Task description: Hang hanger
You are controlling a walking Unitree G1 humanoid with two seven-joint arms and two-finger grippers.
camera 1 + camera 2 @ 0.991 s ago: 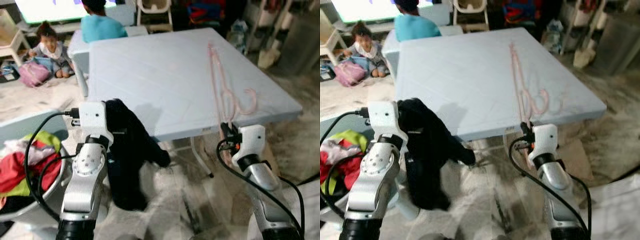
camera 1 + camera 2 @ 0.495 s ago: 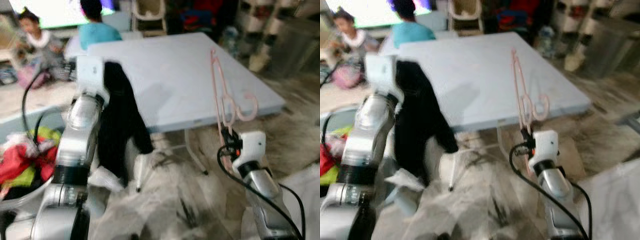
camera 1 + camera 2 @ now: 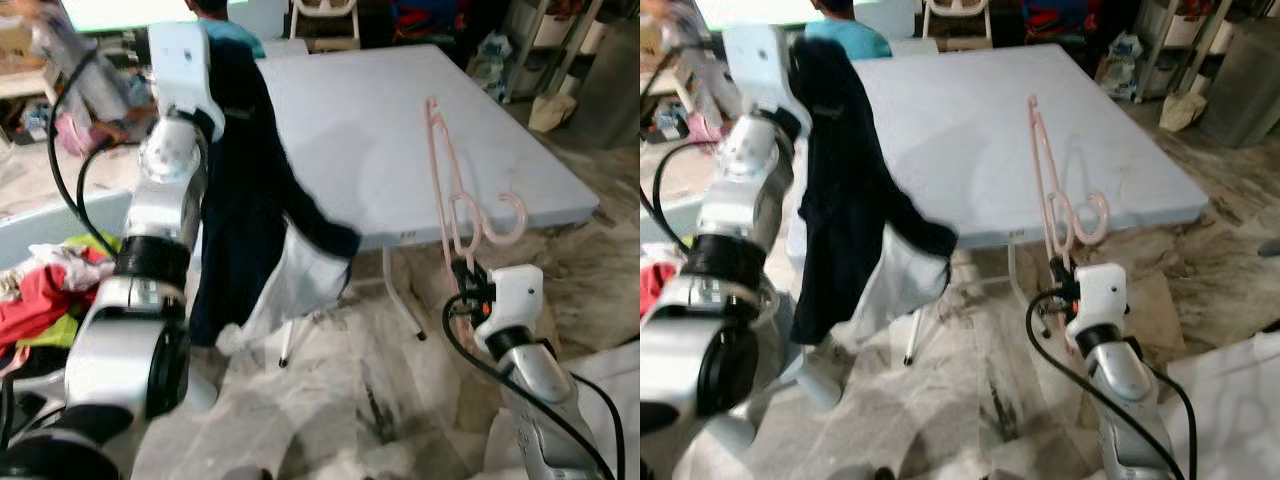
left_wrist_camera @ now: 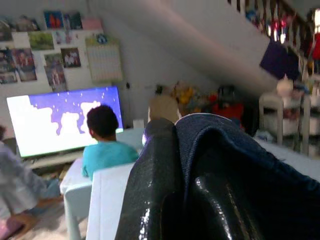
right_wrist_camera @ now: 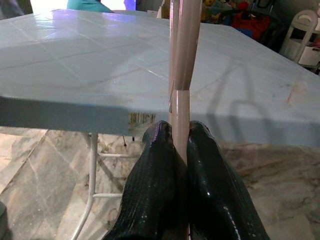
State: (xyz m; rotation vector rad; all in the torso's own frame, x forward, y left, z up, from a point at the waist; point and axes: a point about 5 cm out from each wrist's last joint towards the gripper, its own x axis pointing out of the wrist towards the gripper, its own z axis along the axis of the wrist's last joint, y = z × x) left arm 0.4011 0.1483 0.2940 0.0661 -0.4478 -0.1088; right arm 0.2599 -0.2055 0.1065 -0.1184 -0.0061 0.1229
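The pink hanger (image 5: 181, 60) is pinched thinly by the right hand (image 5: 181, 150); the dark garment (image 3: 245, 190), clamped in the left hand (image 4: 182, 165), could be snagged on the surface (image 3: 400, 140).

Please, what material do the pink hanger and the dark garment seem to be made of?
The pink hanger, pinched by the right end effector, looks like smooth moulded plastic: thin, even colour, slight sheen. The dark garment, held up by the left end effector, looks like soft woven fabric, since it drapes and folds; the exact fibre is unclear.
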